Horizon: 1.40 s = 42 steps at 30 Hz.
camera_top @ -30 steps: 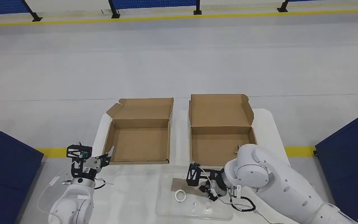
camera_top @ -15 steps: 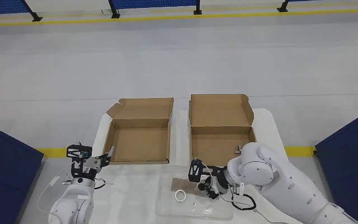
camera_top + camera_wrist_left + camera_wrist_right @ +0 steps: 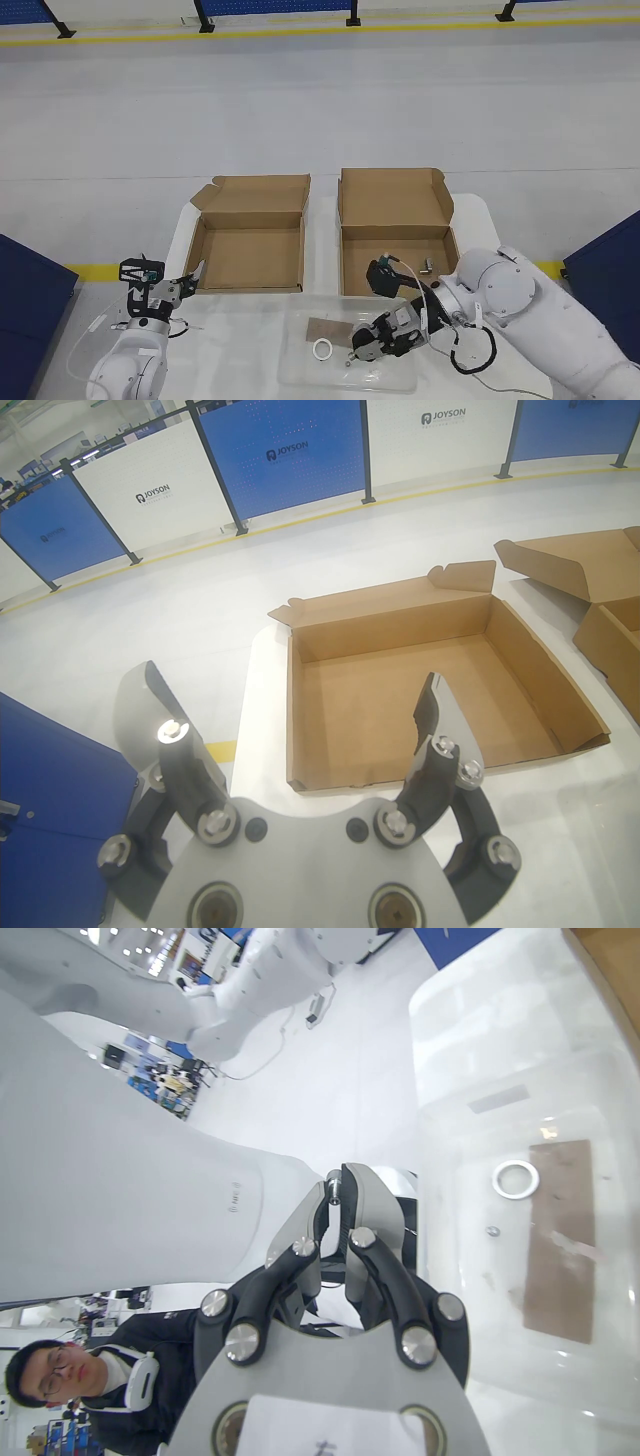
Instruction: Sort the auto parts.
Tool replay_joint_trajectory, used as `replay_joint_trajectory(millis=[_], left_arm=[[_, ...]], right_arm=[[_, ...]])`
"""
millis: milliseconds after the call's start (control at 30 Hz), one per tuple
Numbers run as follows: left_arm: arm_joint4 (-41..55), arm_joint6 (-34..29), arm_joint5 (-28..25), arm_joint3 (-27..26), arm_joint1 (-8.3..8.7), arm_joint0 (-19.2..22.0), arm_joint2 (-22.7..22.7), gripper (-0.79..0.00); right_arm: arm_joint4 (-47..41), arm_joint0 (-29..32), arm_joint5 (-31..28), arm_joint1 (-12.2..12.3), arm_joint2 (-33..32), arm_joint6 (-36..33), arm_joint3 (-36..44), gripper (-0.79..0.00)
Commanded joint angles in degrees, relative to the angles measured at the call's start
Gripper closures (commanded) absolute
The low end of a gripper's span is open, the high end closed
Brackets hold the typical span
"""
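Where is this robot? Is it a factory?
Probably a factory hall or robot training floor: blue and white partition panels stand along it, a yellow line marks the floor, and open cardboard boxes wait for parts.

Left box (image 3: 250, 258) and right box (image 3: 375, 268) open from above, walled all round, lids folded back on far sides; narrow table strip (image 3: 322, 250) passable between them; right gripper (image 3: 352, 353) and forearm block clear tray's (image 3: 295, 370) right half, white ring (image 3: 322, 349) lying in its left half.

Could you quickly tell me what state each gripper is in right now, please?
Left gripper: open, empty.
Right gripper: shut on a small metal bolt.
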State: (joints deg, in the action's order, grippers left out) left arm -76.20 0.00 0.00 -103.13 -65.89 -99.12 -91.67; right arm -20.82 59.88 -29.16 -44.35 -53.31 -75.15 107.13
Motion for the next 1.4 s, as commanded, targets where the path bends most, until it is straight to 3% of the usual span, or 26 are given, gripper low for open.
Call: replay_joint_trajectory(millis=[0,333,467,633,967,1133,1367], left_arm=[[0.0,0.0,0.0,0.0,0.00,0.0,0.0,-0.785],[0.0,0.0,0.0,0.0,0.00,0.0,0.0,-0.785],[0.0,0.0,0.0,0.0,0.00,0.0,0.0,-0.785],[0.0,0.0,0.0,0.0,0.00,0.0,0.0,-0.785],[0.0,0.0,0.0,0.0,0.00,0.0,0.0,-0.785],[0.0,0.0,0.0,0.0,0.00,0.0,0.0,-0.785],[0.0,0.0,0.0,0.0,0.00,0.0,0.0,-0.785]], right_arm=[[1.4,0.0,0.0,0.0,-0.1,0.0,0.0,0.000],[1.4,0.2,0.2,-0.1,-0.2,0.9,0.1,0.000],[-6.2,1.8,-1.2,0.3,-2.4,1.2,-0.4,0.000],[-11.4,3.4,1.3,1.7,-5.7,-1.3,1.0,0.000],[-30.4,8.2,4.4,3.5,-13.7,-4.4,2.9,0.000],[-39.8,9.0,6.7,2.5,-16.7,-6.7,4.8,0.000],[-48.6,8.1,11.1,-1.1,-19.2,-11.1,6.8,0.000]])
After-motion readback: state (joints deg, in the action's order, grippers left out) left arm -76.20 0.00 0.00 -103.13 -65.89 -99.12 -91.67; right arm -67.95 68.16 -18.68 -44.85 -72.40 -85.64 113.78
